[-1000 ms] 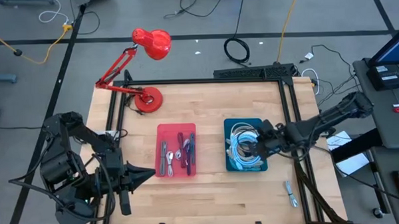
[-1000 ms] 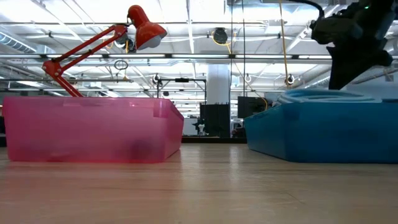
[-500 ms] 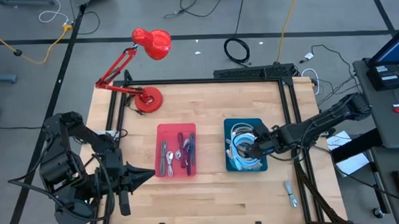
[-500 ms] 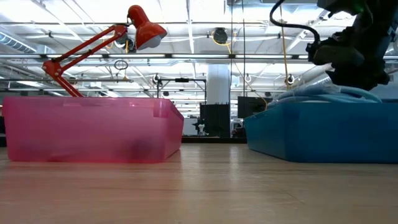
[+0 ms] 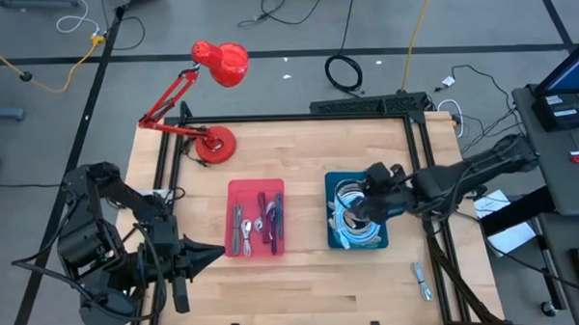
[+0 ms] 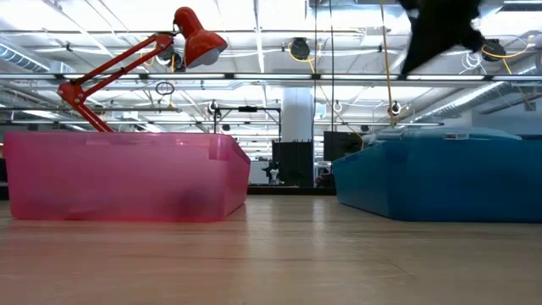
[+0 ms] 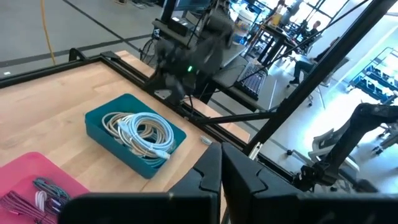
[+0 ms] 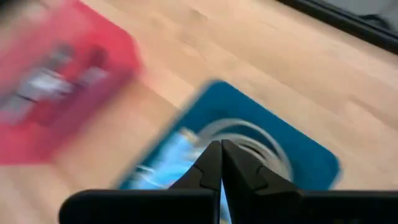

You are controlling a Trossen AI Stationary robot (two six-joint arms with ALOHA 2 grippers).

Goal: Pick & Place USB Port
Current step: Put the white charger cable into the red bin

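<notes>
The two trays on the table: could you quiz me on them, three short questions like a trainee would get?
1. True or false: the blue tray holds coiled cables.
2. Which claw is over the blue tray? A left, B right.
3. Fill in: the red lamp stands on the table's ___ side, beyond the pink tray.

Key: 1 true. 2 B; the right claw is shut, the left claw waits shut near the table's front. 3 far.

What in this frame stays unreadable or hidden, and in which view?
- Low view: what lies in the pink bin and blue bin is hidden by their walls.
- Right wrist view: motion blur smears the coiled cables; whether the shut right claw pinches anything is unclear.
- High view: items in the pink bin can be made out as small bundled cables.
- Left claw waits shut at the table's near-left edge.
</notes>
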